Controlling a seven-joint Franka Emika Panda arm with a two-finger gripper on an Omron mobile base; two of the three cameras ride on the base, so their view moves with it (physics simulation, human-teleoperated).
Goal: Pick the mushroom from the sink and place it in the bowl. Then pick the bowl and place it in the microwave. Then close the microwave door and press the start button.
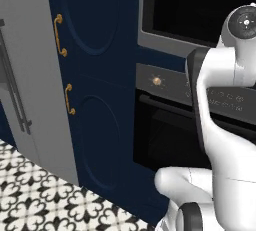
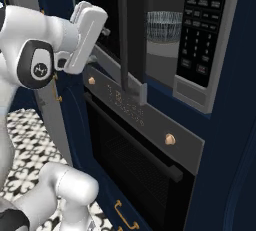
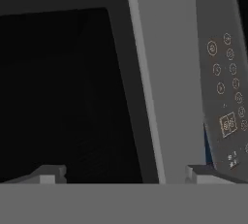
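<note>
The bowl (image 2: pixel 164 26) stands inside the microwave (image 2: pixel 200 87), whose keypad strip (image 2: pixel 199 30) is on the right. The microwave door (image 2: pixel 132 40) stands only partly open; its black glass in a grey frame also shows as the microwave door (image 1: pixel 200 5) and the microwave door (image 3: pixel 58 92). My gripper (image 2: pixel 103 31) is open, just left of the door and facing its outer face near the lower edge. Both fingertips (image 3: pixel 48 173) stand wide apart with nothing between them. The mushroom and the sink are out of view.
Below the microwave is a black-glass oven (image 2: pixel 145 175) with brass knobs (image 2: pixel 170 138) and a bar handle. Dark blue cabinet doors (image 1: pixel 95 75) with gold handles stand to the left, then a grey fridge (image 1: pixel 25 75). The floor has patterned tiles (image 1: pixel 40 200).
</note>
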